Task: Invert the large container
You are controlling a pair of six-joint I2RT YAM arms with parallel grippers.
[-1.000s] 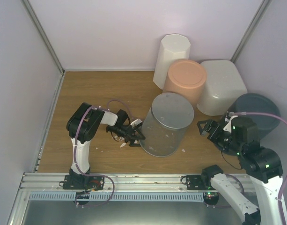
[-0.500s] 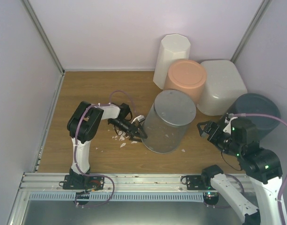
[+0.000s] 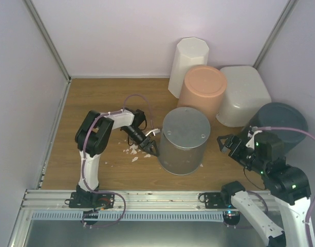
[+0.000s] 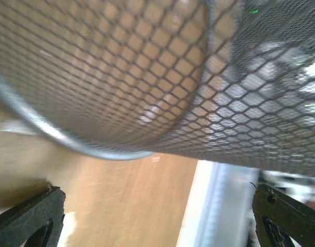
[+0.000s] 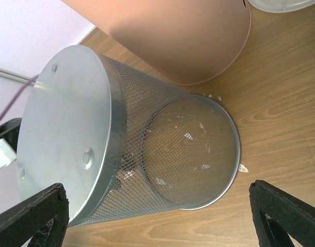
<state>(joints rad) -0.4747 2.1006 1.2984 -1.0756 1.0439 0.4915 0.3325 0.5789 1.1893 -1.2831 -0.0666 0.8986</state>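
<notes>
Nearest us, the right gripper (image 3: 225, 141) hangs spread and empty at 3 o'clock of the grey wire-mesh bin (image 3: 185, 138). The left gripper (image 3: 151, 147), fingers also spread and pinching nothing, sits just beside the bin's foot at 9 o'clock; over the last second that bin has rocked from a lean to standing base-up on its rim. We judge this a gain for the task: the large container (image 3: 244, 95) is the mesh bin itself, right beside the left gripper, and its mouth now faces down.
</notes>
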